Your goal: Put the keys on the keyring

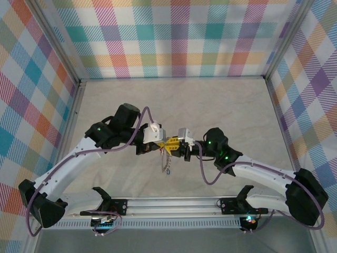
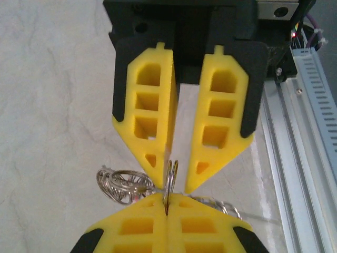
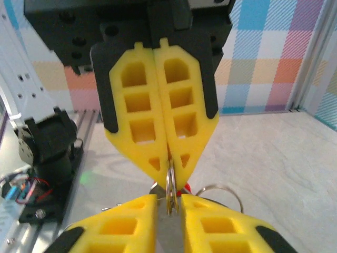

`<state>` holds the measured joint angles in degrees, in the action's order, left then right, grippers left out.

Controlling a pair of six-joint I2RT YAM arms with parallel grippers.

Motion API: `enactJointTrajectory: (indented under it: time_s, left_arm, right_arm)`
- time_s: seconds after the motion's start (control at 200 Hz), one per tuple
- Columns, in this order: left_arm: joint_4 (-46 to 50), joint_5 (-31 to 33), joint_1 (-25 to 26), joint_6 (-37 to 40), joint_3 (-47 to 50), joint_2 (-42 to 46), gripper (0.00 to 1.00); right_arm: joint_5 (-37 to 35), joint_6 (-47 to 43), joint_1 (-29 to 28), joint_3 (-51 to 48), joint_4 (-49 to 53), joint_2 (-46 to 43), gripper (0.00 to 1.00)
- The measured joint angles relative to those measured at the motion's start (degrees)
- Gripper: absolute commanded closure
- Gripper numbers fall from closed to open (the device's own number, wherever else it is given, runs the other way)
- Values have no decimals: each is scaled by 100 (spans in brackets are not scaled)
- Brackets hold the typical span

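My left gripper [image 2: 167, 196] is shut on the keyring [image 2: 172, 174], a silver double-turn ring seen edge-on. In the top view the two grippers meet tip to tip above the middle of the table, left gripper [image 1: 167, 143] and right gripper [image 1: 177, 145]. My right gripper [image 3: 169, 197] faces the left one with its jaws a little apart. The keyring [image 3: 170, 187] stands in that gap, clear of both pads. A cluster of silver rings [image 2: 120, 184] hangs beside the grip. A red key head [image 3: 185, 191] peeks out behind the tips. Pale links [image 1: 166, 165] dangle below.
The pale marbled table [image 1: 174, 100] is ringed by plaid walls [image 1: 174, 37]. The metal base rail [image 1: 174, 203] runs along the near edge, close to the right of the left wrist view. Purple cables [image 1: 202, 171] loop off both arms.
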<state>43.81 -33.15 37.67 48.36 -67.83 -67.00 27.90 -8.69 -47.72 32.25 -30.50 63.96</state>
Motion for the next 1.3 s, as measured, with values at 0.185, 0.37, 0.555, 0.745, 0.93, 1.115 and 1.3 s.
enactJointTrajectory:
  time_s: [0.185, 0.37, 0.555, 0.745, 0.93, 1.115, 1.3]
  left_arm:
    - [787, 302, 11, 319, -581, -372, 100]
    - [1351, 741, 223, 485, -933, -629, 100]
    - [1550, 1032, 396, 535, -975, -807, 100]
    - [1569, 1130, 411, 531, -990, -826, 100]
    - [1561, 1126, 417, 525, -999, -826, 100]
    - [1543, 1121, 415, 507, -999, -826, 100]
    - [1543, 1123, 415, 448, -999, -826, 98]
  right_arm:
    - [-122, -754, 0, 566, 1384, -120, 73]
    - [-140, -1049, 0, 850, 1971, -98, 71]
    - [-81, -1016, 0, 879, 2031, 168, 71]
    - [15, -977, 2, 955, 2031, 306, 73]
    - [122, -894, 2, 957, 2028, 308, 77]
    - [223, -782, 7, 957, 1976, 350, 79]
    - [326, -658, 13, 957, 1899, 393, 91]
